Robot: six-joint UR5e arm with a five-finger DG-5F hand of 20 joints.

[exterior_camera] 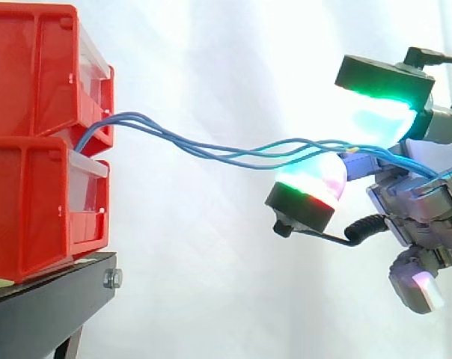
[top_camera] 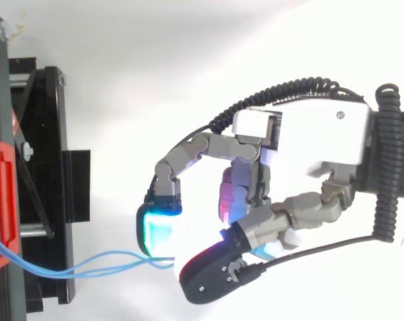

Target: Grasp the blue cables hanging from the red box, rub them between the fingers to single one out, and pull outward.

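from the red box (exterior_camera: 31, 112) at left, blue cables (exterior_camera: 211, 149) run rightward, bunched, into the hand (exterior_camera: 424, 202), its pads open around several strands. rolling them slowly under light pressure should free one before any pull.

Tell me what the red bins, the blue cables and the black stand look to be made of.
The red bins look like moulded plastic, glossy, with ribbed walls and clear drawer fronts. The blue cables seem plastic-insulated wire, smooth and flexible, bending in soft curves. The black stand is probably painted metal, matte, with a bolt at its corner.
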